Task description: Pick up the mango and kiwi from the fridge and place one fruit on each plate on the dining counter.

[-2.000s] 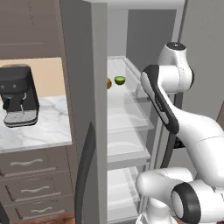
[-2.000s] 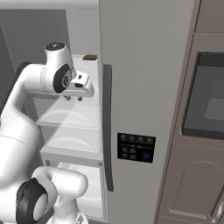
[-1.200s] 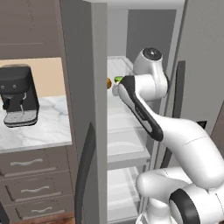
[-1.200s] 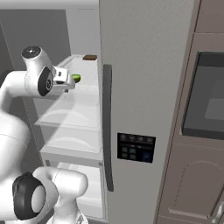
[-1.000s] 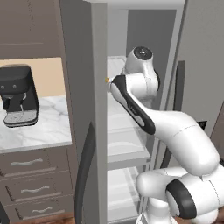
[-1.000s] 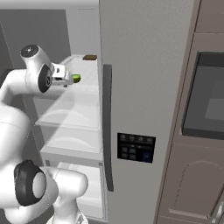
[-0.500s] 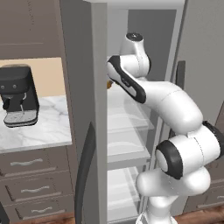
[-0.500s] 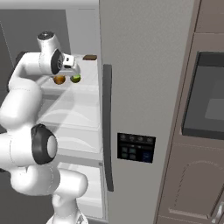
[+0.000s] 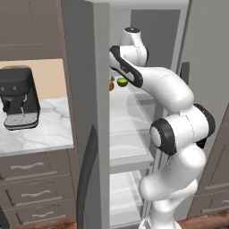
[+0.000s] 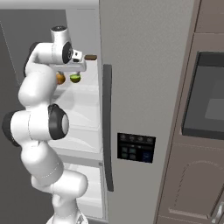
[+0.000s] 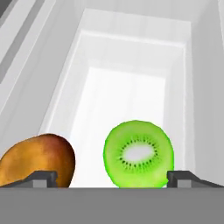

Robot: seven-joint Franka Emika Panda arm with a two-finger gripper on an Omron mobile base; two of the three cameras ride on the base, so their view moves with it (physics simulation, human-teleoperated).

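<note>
Bright green, the cut face of the round kiwi [image 11: 138, 153] sits at lower centre of my hand view, between my two dark fingertips [image 11: 43, 178]; my gripper [image 11: 111, 178] stands open around it, touching nothing. The orange-yellow mango [image 11: 37, 160] lies just beside it at lower left. The left base view shows the tall grey fridge [image 9: 85, 116] with its door open and both fruits on a clear glass shelf [image 9: 129, 109] at upper centre. The right base view alone shows my gripper [image 10: 77, 66] just above the fruits.
</note>
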